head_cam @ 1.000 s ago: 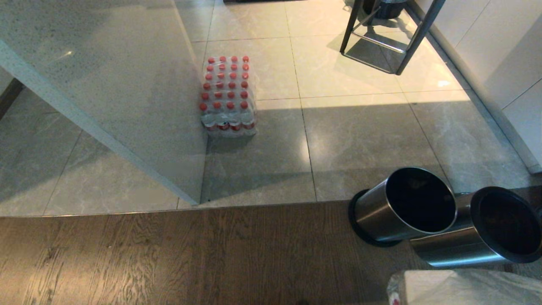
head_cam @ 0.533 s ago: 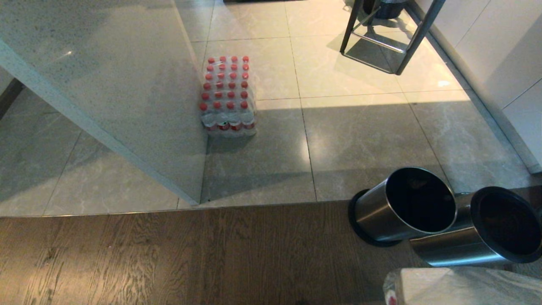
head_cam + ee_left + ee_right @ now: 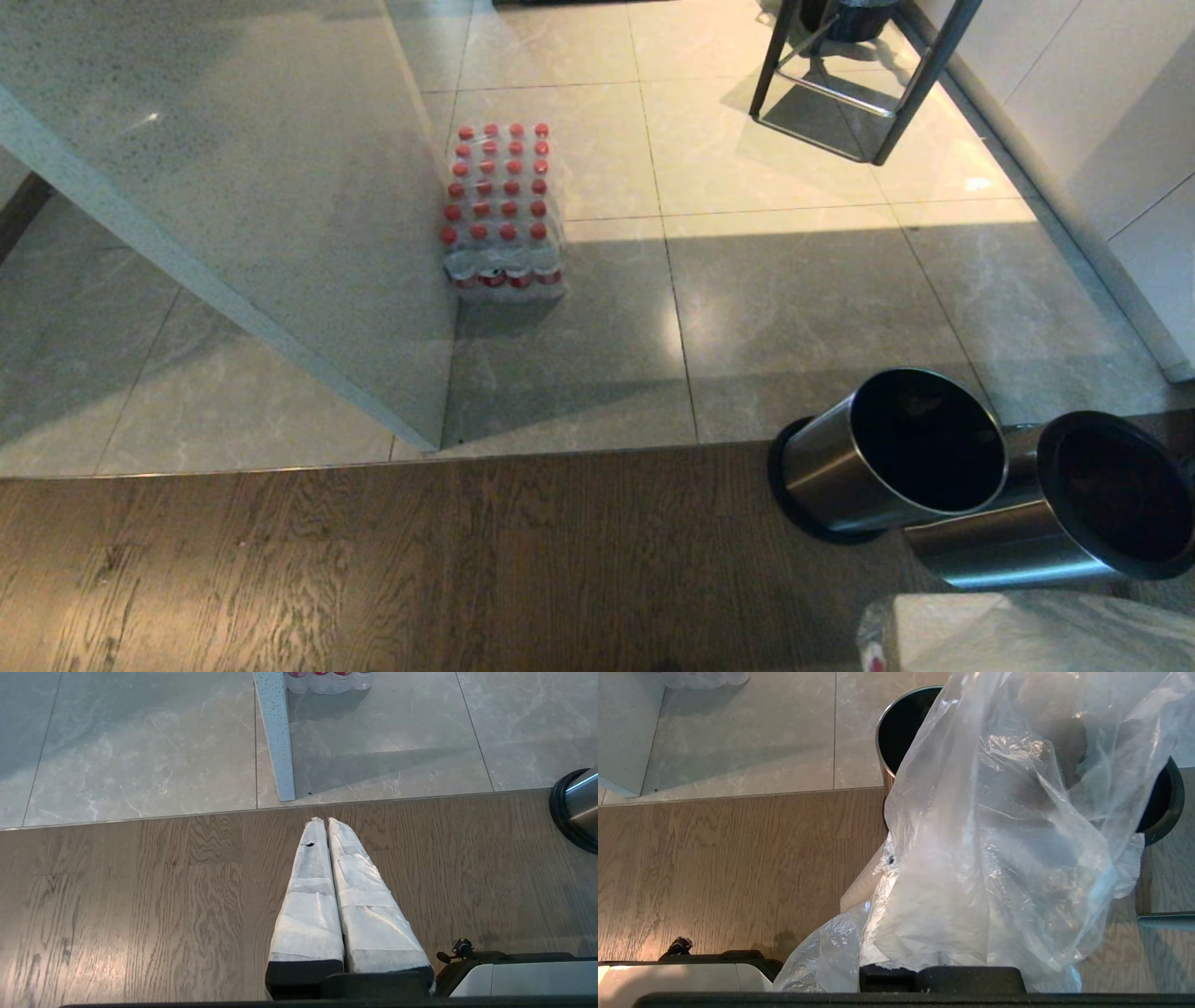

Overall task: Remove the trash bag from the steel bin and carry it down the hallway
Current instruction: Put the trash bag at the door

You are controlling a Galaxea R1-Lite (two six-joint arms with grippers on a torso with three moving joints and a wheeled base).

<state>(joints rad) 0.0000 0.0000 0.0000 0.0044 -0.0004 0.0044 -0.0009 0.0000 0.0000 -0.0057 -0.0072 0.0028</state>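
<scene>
- My left hand [image 3: 326, 821] hangs over the wood floor [image 3: 140, 896], wrapped fingers [image 3: 310, 896] pressed together, empty.
- Further right, two steel bins [image 3: 892, 457] stand side by side, mouths open upward.
- My right hand pinches the trash bag [image 3: 994, 858]; it drapes over the fingers, billowing towards the bins, long axis running away from the wrist.

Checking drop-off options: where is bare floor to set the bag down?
Bare wood floor lies left of the steel bin; bare tile between the bottle pack and bins. Crowded: the two bins, second bin.
</scene>
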